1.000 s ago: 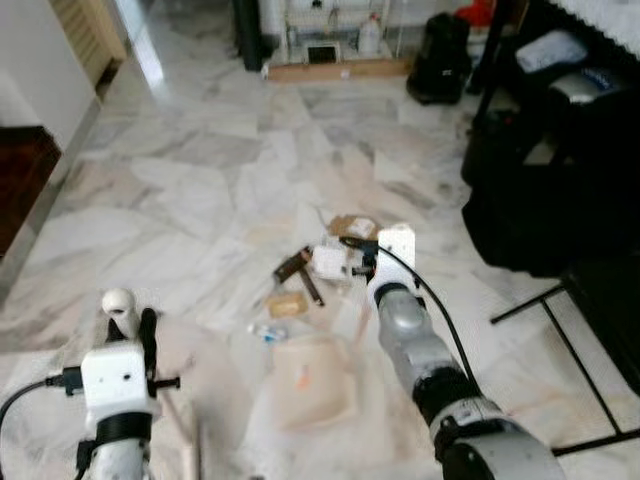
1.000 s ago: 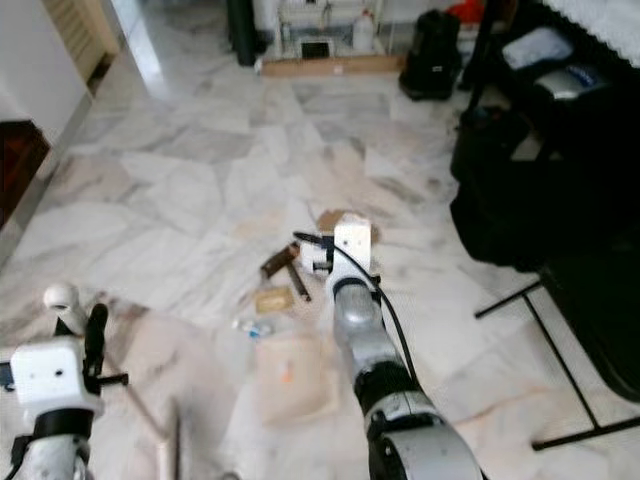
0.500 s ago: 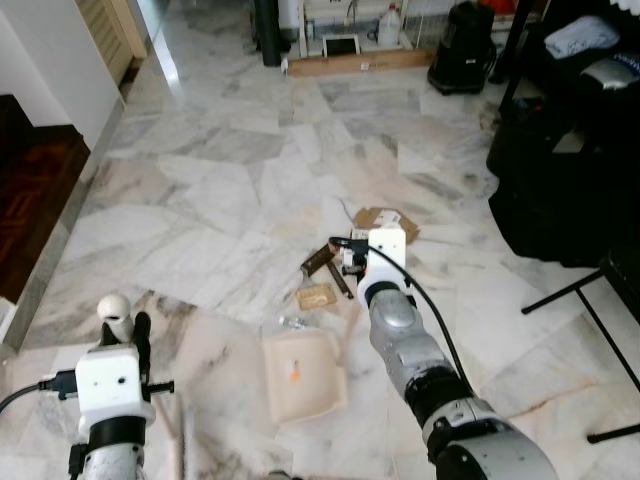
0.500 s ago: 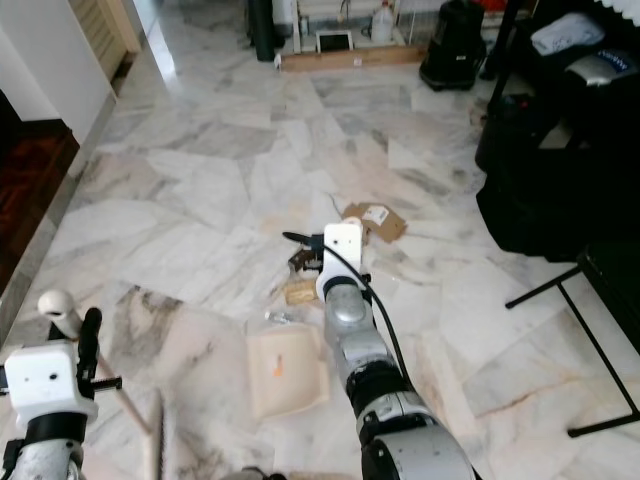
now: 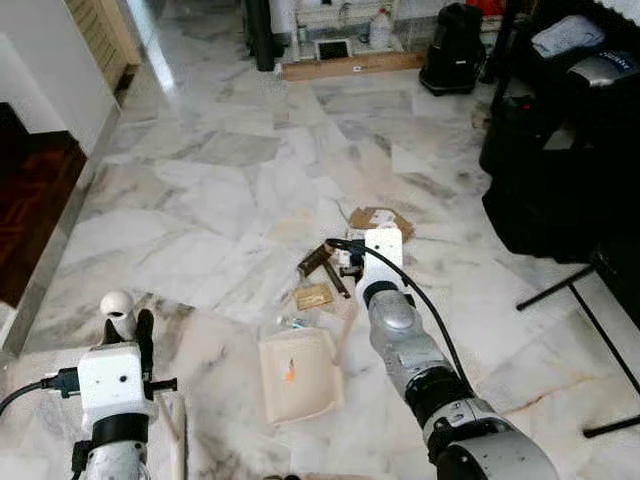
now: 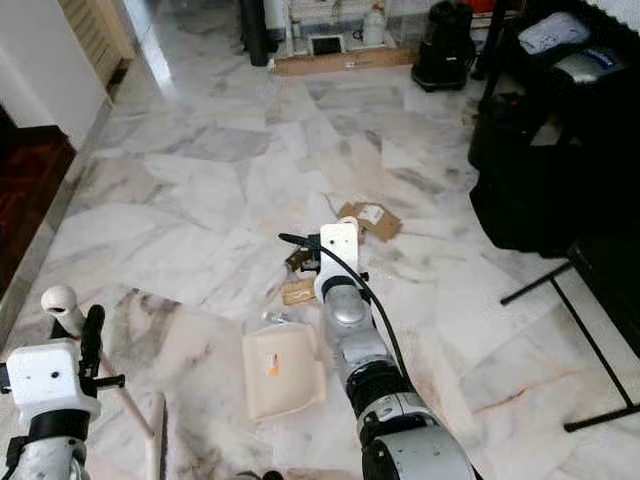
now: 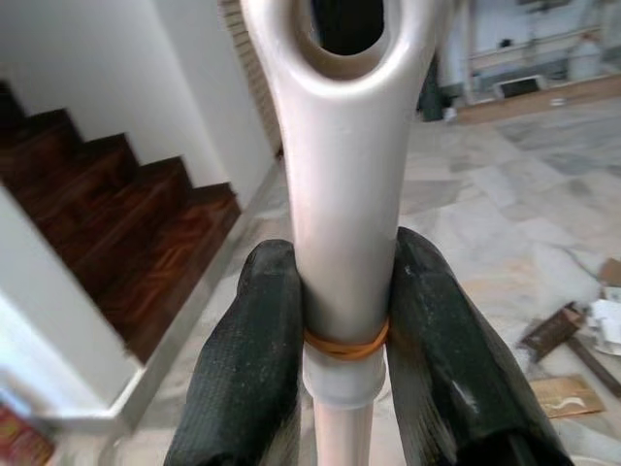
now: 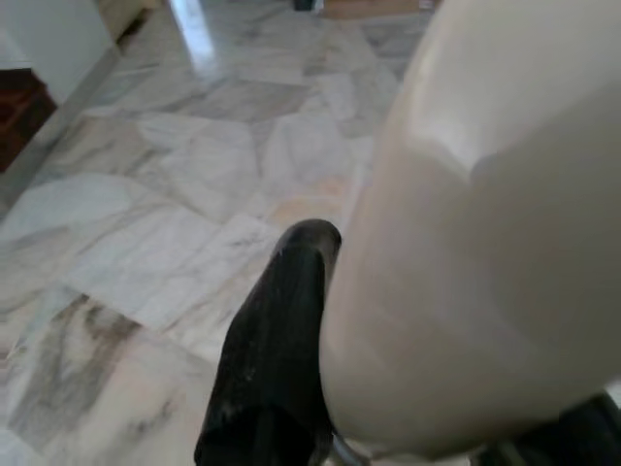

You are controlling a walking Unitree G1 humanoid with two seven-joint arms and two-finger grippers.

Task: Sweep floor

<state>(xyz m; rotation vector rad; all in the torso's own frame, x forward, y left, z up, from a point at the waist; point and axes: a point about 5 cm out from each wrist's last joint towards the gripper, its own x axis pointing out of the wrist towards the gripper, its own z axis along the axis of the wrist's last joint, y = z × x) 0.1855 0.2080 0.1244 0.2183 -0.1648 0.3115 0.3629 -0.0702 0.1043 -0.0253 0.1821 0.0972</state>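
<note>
Risk: litter (image 5: pixel 335 268) may scatter past the dustpan (image 5: pixel 299 374) lip if the pan tilts or lifts off the marble floor (image 5: pixel 200 190).

Litter: cardboard scraps, wrappers, mid-floor, just beyond the cream dustpan.

Right gripper (image 8: pixel 320 388): clamped on the dustpan handle.

Left gripper (image 7: pixel 344 330): clamped on the broom handle (image 7: pixel 342 204).

cream dustpan (image 5: pixel 300 375) flat on marble floor (image 5: pixel 220 180), beside litter (image 5: pixel 322 275)
</note>
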